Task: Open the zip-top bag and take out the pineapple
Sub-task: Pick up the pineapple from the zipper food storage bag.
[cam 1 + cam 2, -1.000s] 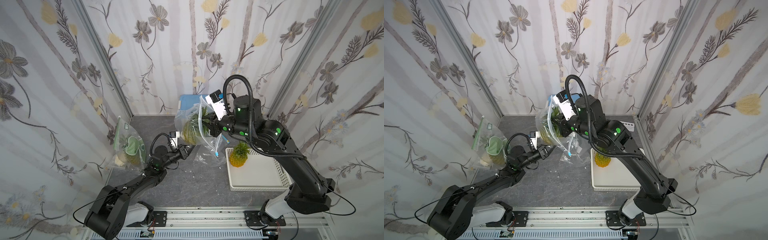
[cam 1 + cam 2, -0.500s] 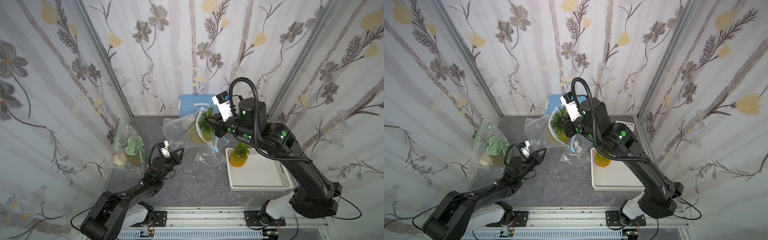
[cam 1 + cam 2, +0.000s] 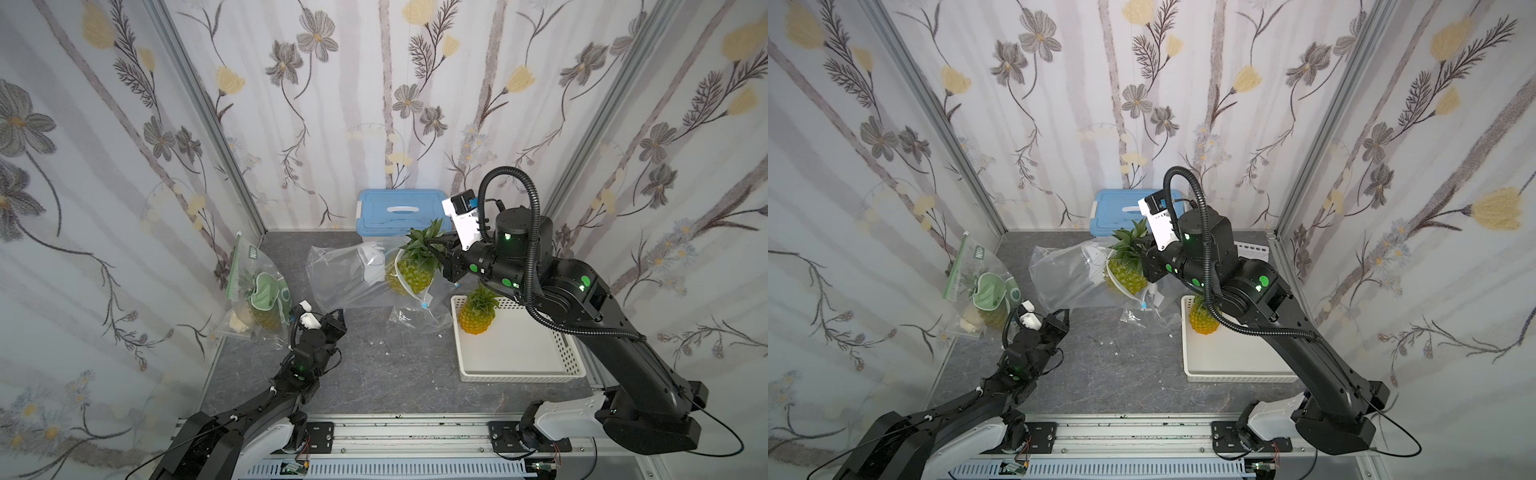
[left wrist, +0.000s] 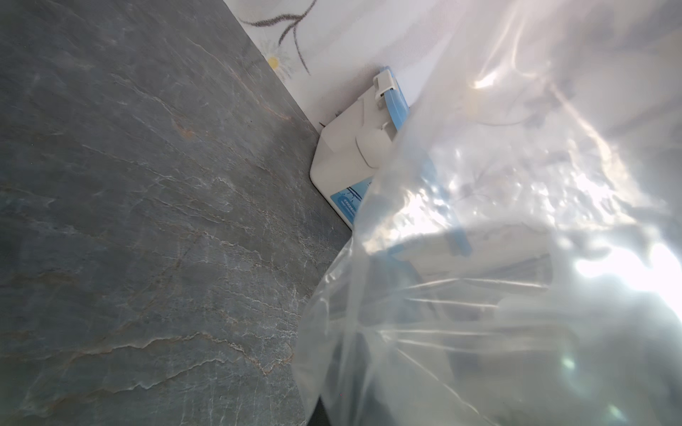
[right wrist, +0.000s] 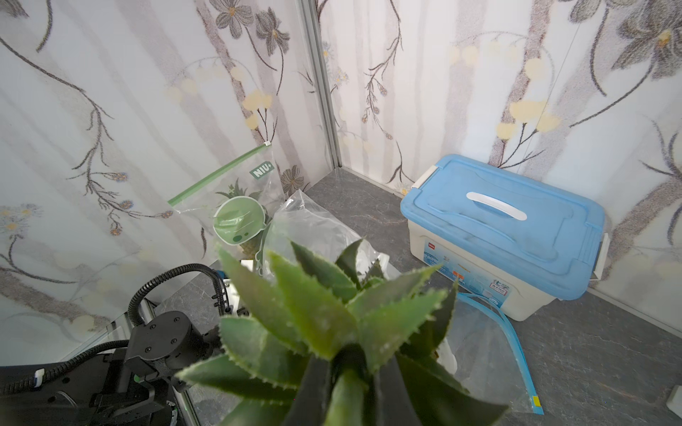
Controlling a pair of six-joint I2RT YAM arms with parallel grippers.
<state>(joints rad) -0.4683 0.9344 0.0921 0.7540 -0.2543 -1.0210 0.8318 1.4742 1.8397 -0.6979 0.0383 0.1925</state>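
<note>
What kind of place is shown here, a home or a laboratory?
Probably a robot test booth, not a home: floral wall panels enclose a grey table, and the left arm and right arm stand on a metal rail at its edge.

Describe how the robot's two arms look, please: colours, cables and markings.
Both are matt black with rounded joints and small green lights. The right arm has a thick ribbed black hose and a white camera block at the wrist. The left arm carries a thinner hose and a white wrist block.

The bag (image 3: 349, 274) is glossy clear plastic, the table (image 3: 395, 374) matt veined stone.
</note>
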